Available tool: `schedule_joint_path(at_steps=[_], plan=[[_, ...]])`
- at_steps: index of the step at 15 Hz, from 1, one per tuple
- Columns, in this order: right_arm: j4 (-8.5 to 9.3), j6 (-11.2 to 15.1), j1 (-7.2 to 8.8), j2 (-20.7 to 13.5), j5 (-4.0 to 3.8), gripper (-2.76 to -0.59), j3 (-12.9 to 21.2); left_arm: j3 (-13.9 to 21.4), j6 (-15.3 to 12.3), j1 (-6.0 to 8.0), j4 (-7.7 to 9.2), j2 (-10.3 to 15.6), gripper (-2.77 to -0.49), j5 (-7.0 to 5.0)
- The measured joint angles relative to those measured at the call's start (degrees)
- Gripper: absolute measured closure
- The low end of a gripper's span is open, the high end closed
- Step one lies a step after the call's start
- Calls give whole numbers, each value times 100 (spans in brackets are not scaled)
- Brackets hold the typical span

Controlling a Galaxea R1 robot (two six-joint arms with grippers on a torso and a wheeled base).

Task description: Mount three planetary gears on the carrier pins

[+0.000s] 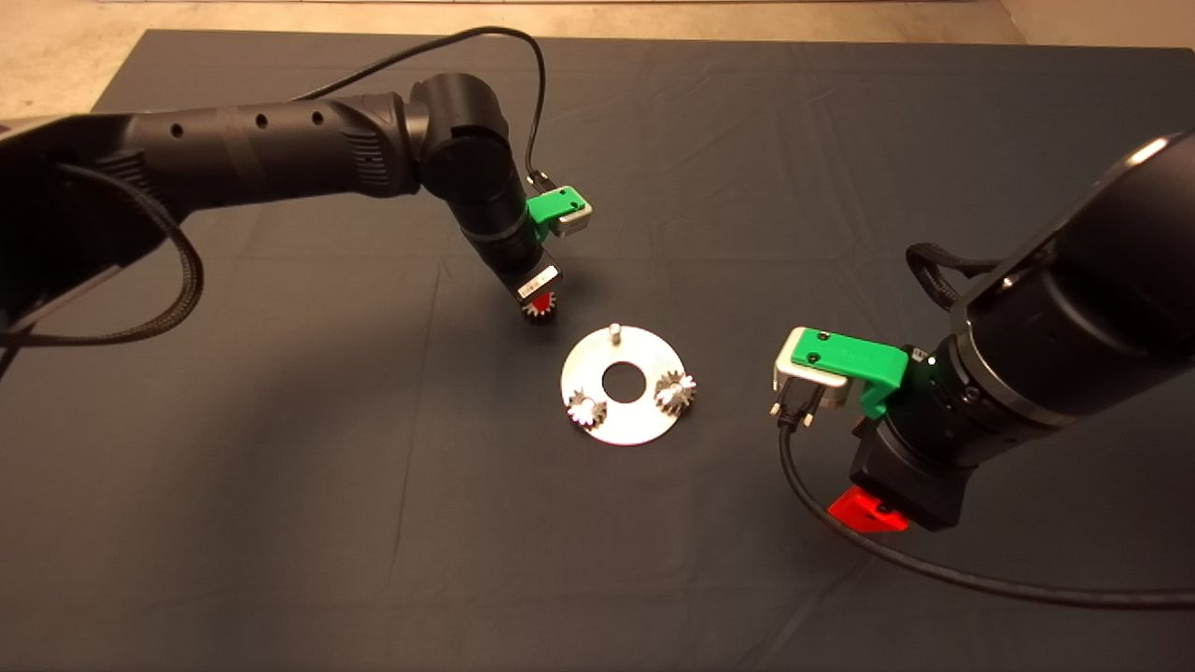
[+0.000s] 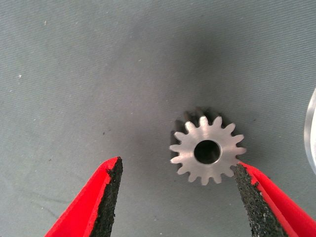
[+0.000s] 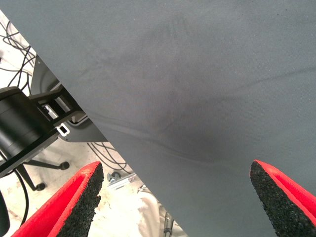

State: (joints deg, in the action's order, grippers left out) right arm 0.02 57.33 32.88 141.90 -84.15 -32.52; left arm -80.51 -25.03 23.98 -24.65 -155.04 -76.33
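left gripper (image 2: 175, 197) half open over third gear (image 2: 207, 151), flat on mat, bore up, against one pad, not gripped. free pin (image 1: 614, 329) just right of it on disc (image 1: 644, 422). two gears (image 1: 674, 392) seated. right gripper (image 3: 173, 202) parked near-right, open.

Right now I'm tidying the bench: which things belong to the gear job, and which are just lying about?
Part of the job:
- flat silver metal disc with one bare upright pin
- two small shiny silver gears seated on it
- third silver toothed gear on the mat, between the open left pincer fingers

Just there:
- dark cloth mat
- right pincer, open, waiting at the mat's edge
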Motion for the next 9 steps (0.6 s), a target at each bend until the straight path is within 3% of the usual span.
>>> schedule_joint_path(at_steps=[9], plan=[[0,0,0,0,2,-220,0,-2,-90,-2,1,-1,-160,92]])
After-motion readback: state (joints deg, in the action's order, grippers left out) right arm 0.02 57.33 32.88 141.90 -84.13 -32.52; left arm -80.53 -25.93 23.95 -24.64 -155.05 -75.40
